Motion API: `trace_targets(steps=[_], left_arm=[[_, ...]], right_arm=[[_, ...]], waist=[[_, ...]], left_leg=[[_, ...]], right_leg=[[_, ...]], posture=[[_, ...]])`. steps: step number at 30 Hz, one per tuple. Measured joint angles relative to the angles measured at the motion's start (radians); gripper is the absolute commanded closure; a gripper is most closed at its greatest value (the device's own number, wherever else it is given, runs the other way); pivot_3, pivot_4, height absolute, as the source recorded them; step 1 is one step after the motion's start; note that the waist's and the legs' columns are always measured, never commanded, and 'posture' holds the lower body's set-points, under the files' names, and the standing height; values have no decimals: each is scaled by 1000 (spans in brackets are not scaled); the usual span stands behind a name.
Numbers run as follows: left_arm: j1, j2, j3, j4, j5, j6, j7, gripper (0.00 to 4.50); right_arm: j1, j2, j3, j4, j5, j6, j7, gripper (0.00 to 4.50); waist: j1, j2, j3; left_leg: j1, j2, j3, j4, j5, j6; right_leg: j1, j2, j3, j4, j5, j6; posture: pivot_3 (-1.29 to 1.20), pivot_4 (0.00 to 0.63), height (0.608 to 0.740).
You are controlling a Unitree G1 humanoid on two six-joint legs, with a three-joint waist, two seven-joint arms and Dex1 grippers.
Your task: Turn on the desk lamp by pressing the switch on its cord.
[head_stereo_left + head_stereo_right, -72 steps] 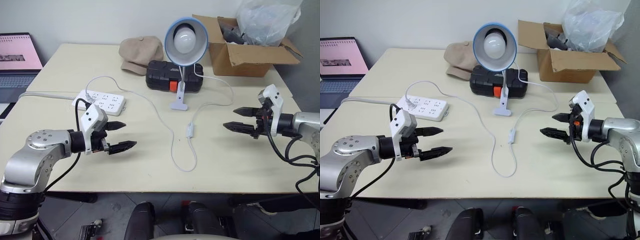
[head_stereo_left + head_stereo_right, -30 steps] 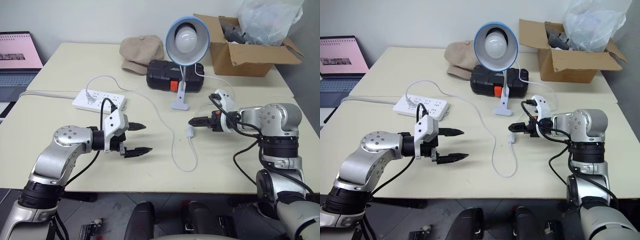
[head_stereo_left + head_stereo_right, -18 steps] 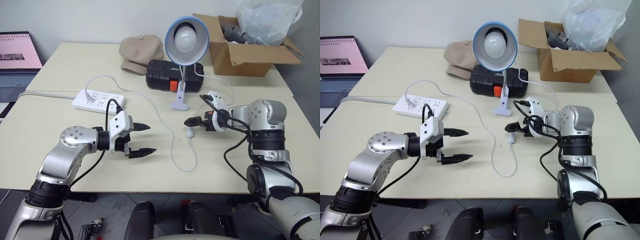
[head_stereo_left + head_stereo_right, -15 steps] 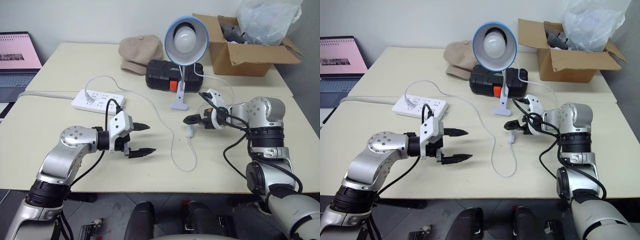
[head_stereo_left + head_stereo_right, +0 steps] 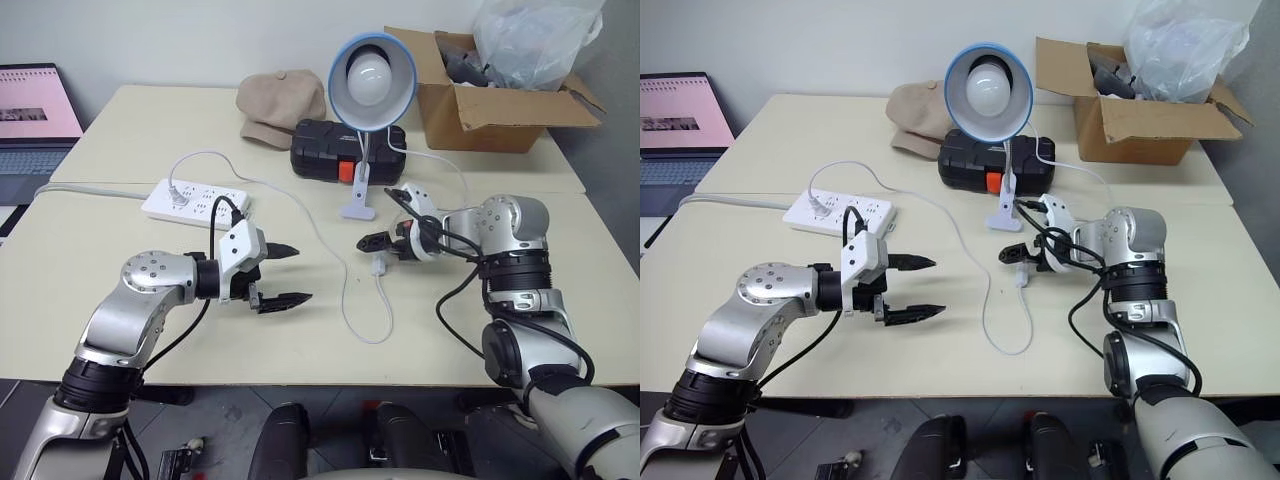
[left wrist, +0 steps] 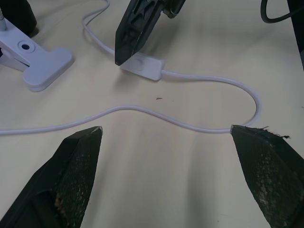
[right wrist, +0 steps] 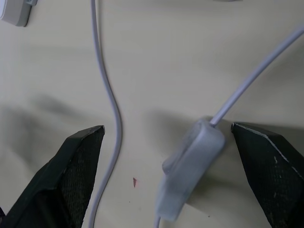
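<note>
We saw one desk lamp (image 5: 371, 75), unlit, clipped upright mid-table, and one switch (image 5: 379, 264) on its cord (image 5: 345, 300), just below our right gripper (image 5: 371, 242). Both grippers' fingers stood apart, the left gripper (image 5: 283, 273) empty. One cardboard box (image 5: 490, 100) held a crumpled plastic bag (image 5: 530, 40); its other contents were unclear.

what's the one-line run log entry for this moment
right hand: open, above small white oblong switch, not pressing | left hand: open, empty | light-blue bowl-shade desk lamp: unlit | thin white cord: on table
</note>
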Motion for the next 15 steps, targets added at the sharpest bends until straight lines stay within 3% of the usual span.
trace_targets(steps=[15], left_arm=[[-3, 0, 0, 0, 3, 4, 5, 0]], right_arm=[[0, -3, -1, 40, -13, -41, -3, 3727]], waist=[[0, 0, 0]], left_leg=[[0, 0, 0, 0, 0, 0]], right_leg=[[0, 0, 0, 0, 0, 0]], posture=[[0, 150, 740]])
